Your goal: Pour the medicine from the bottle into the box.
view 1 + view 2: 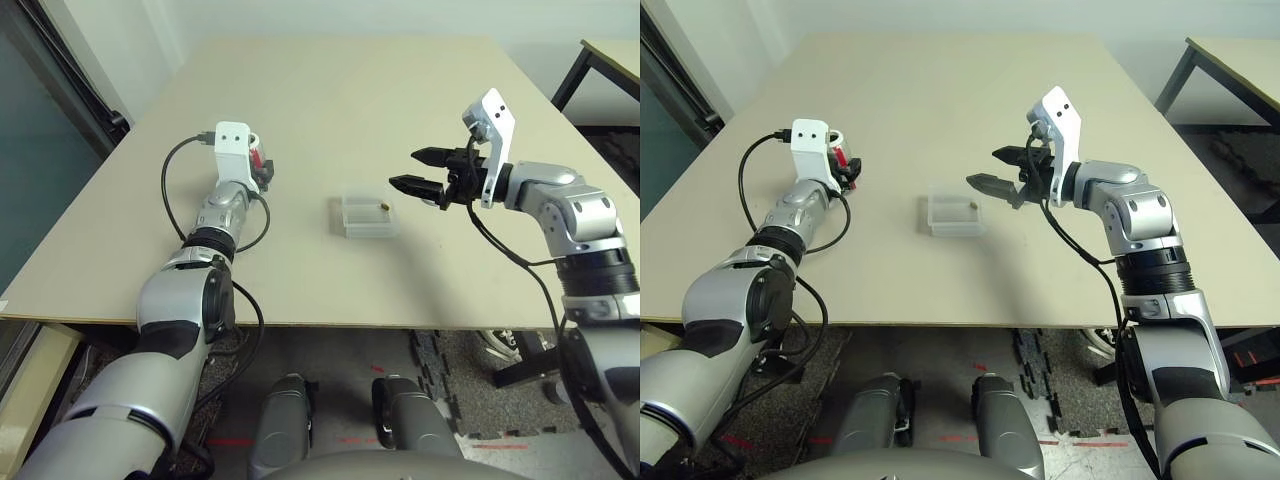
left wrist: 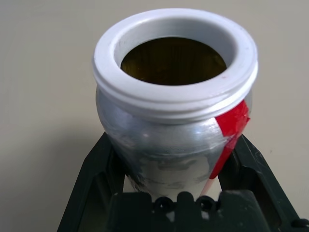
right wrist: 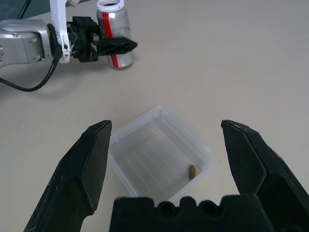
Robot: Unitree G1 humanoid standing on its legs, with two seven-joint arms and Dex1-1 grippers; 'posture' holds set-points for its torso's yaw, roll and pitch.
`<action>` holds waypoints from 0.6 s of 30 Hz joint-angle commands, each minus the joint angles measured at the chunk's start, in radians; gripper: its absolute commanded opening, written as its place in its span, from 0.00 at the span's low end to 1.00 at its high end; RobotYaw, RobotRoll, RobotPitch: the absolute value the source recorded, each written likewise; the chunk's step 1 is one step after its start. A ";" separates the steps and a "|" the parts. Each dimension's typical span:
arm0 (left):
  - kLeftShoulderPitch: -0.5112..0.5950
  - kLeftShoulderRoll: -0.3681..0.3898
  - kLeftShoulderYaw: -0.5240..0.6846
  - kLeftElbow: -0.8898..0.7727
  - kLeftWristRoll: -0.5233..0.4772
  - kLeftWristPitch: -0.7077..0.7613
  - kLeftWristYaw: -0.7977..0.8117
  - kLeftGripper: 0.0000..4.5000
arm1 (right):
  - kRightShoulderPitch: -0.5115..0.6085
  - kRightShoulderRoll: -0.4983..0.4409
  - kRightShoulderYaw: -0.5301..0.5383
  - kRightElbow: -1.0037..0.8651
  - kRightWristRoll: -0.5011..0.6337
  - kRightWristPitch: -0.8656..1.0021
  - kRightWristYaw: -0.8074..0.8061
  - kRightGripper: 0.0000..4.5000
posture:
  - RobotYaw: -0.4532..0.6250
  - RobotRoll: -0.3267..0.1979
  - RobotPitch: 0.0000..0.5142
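Head views, near to far. Left forearm runs up from the lower left of the frame to the left hand [image 1: 262, 170] at upper left of centre, low over the beige surface [image 1: 350, 90]. Its fingers are clamped on the bottle [image 1: 255, 160], silver with a red stripe, standing upright on or just above the surface; contact with the surface can't be told. A black cable [image 1: 175, 180] loops beside the wrist.

Box [image 1: 365, 216], clear plastic tray, sits at frame centre on the surface, well apart from the bottle, to its right. One small brown pellet, the medicine [image 1: 384, 204], lies inside the box at its upper right corner.

Right hand [image 1: 428, 172] hangs right of centre, above the surface, fingers spread wide, holding nothing, tips pointing toward picture left, just right of and above the box. A second table's dark leg [image 1: 570, 75] shows at the far upper right.

Left wrist view: bottle [image 2: 174, 111] uncapped, white rim, open mouth, dark interior, black fingers [image 2: 96, 169] pressing on both sides of its body.

Right wrist view: two black fingers [image 3: 87, 174] wide apart, box [image 3: 161, 157] between them further on, pellet [image 3: 192, 171] against the box wall. Beyond it the left hand [image 3: 116, 46] grips the upright bottle [image 3: 113, 29].
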 commanded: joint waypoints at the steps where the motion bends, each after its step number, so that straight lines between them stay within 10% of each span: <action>1: 0.027 -0.006 -0.018 0.002 0.008 0.025 -0.001 0.63 | 0.015 0.007 -0.003 -0.026 0.010 0.015 -0.010 1.00 | 0.40 0.62 0.15; 12: 0.052 -0.001 -0.035 0.004 0.009 0.042 -0.009 0.63 | 0.028 0.008 -0.007 -0.051 0.019 0.029 -0.024 1.00 | 0.40 0.62 0.15; 18: 0.057 0.001 -0.041 -0.007 0.011 0.012 -0.025 0.99 | 0.026 0.007 -0.003 -0.042 0.020 0.023 -0.020 1.00 | 0.41 0.62 0.15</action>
